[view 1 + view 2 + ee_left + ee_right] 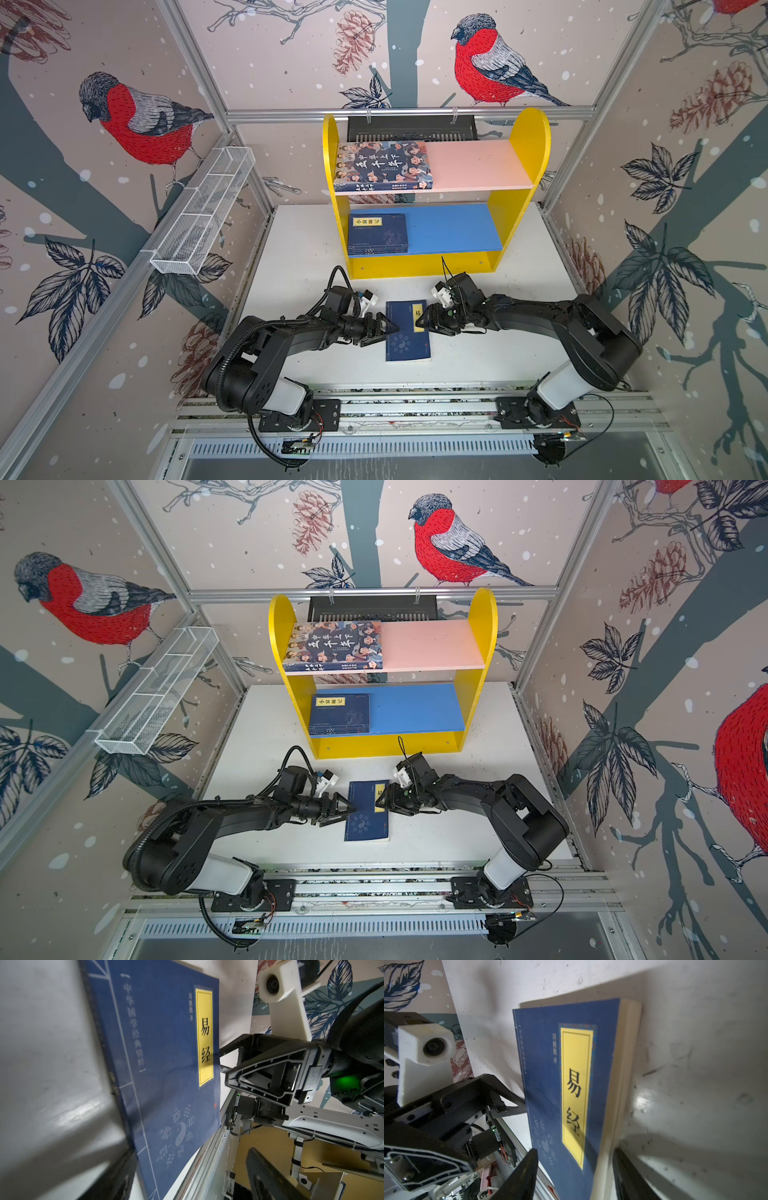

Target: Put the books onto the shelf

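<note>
A thin dark-blue book with a yellow label lies flat on the white table. The left gripper and right gripper sit at its two sides, jaws apart, gripping nothing. On the yellow shelf, a big cartoon book lies on top; blue books lie stacked below.

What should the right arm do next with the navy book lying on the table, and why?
Probably close the jaws of the right gripper on the navy book. It lies on the table, off the shelf. The right wrist view shows its page edge between the open jaws, and the open left gripper sits at its spine edge, seemingly bracing it.
</note>
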